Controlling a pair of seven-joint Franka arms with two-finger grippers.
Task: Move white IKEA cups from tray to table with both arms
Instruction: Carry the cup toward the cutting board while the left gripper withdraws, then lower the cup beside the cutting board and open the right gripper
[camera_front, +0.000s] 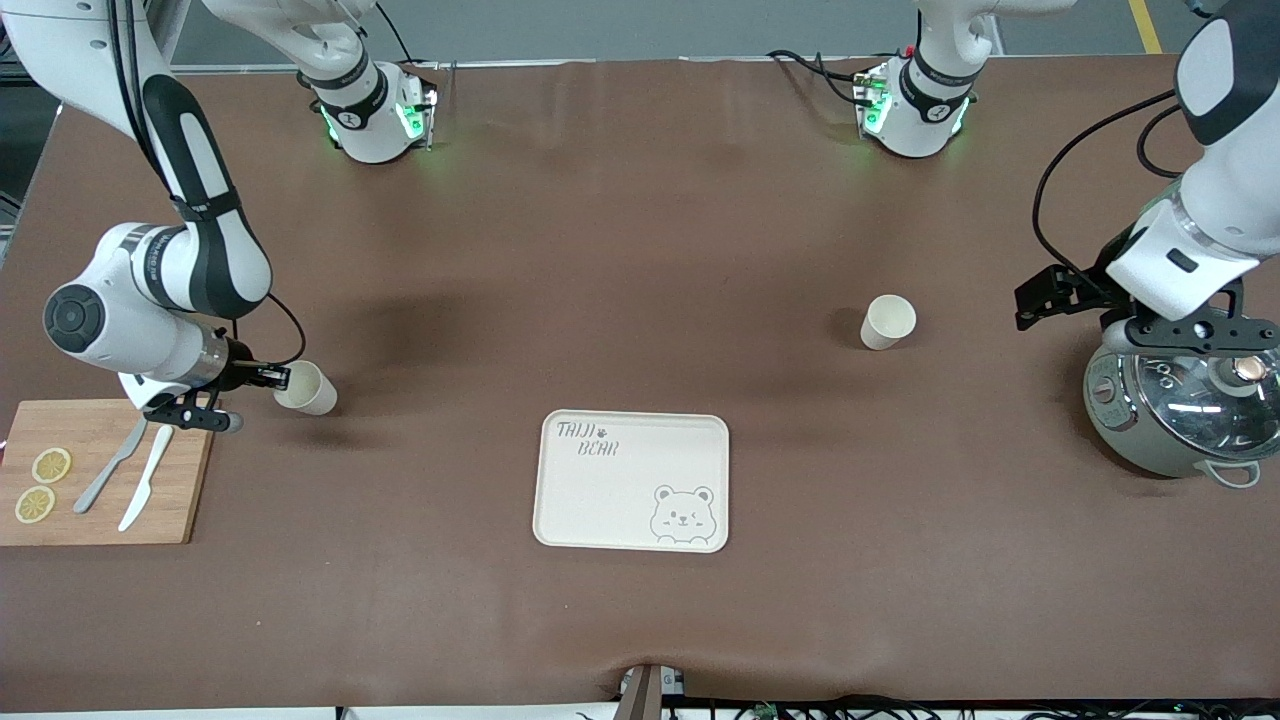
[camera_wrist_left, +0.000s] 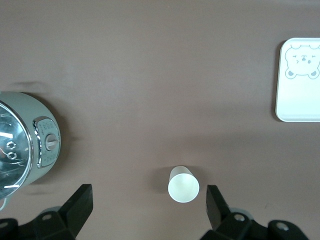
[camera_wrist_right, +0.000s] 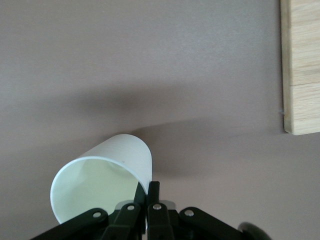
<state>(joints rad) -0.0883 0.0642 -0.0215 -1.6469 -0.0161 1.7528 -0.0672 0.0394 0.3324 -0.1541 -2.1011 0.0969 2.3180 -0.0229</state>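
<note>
Two-arm cup placement on a brown bench (camera_front: 640, 250). The right claw (camera_front: 278, 377) was closed on the rim of one white cup (camera_front: 306, 388), its two fingers pinching the cup wall between them, as the right wrist view showed (camera_wrist_right: 148, 200). This held cup (camera_wrist_right: 102, 182) was tilted, its mouth turned toward the claw, and lay beside the wooden cutting board (camera_front: 100, 470) at the right arm's end of the bench. On the board lay two lemon slices (camera_front: 42, 485), a grey knife (camera_front: 110, 467) and a white knife (camera_front: 146, 478).

The second white cup (camera_front: 887, 322) stood upright on the bench toward the left arm's end, untouched and well apart from the first. The left claw (camera_front: 1185, 330) hung with its fingers spread wide and held nothing. In the front view it was over the grey-green pot (camera_front: 1175, 415) with a glass lid. In the left wrist view the second cup (camera_wrist_left: 183, 184) showed between the two open fingers (camera_wrist_left: 77, 205), lower down on the bench, with the pot (camera_wrist_left: 30, 142) to one side.

The cream tray (camera_front: 632, 480), printed with a bear, lay flat near the middle of the bench, nearer to the front camera than both cups. Neither cup was on it.
</note>
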